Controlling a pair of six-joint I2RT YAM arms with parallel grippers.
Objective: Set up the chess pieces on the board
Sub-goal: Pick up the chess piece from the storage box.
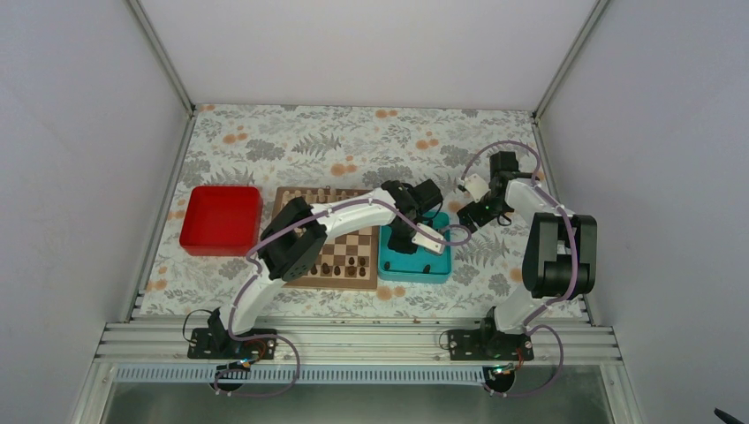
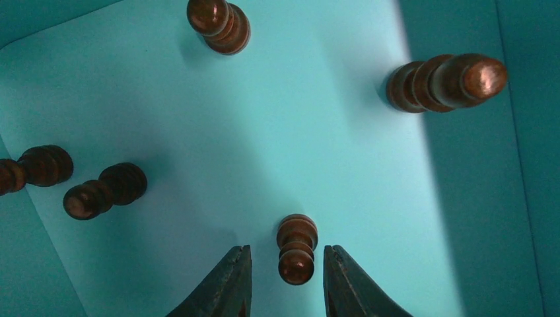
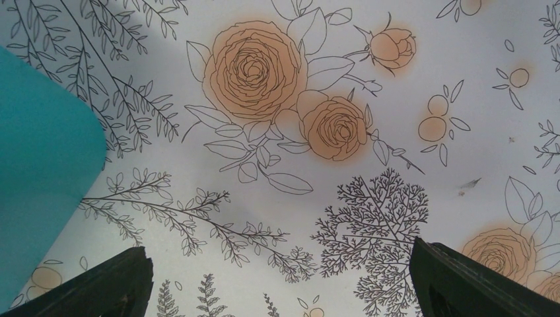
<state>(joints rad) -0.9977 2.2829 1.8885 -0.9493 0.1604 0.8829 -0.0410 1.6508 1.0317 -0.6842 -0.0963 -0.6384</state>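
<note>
My left gripper (image 2: 287, 248) reaches down into the teal tray (image 2: 370, 198), its jaws open. A dark brown pawn (image 2: 296, 254) stands between the fingers with a gap on each side. Several other dark pieces stand in the tray: one at the top (image 2: 219, 24), a taller one at the right (image 2: 449, 80), and two at the left (image 2: 105, 191). The board (image 1: 353, 238) lies left of the tray, partly under the left arm, with dark pieces (image 1: 344, 265) along its near rows. My right gripper (image 3: 279, 249) hangs wide open over the floral cloth, holding nothing.
A red tray (image 1: 221, 219) sits left of the board. The teal tray's corner (image 3: 39, 165) shows at the left of the right wrist view. Grey walls close in the table on three sides.
</note>
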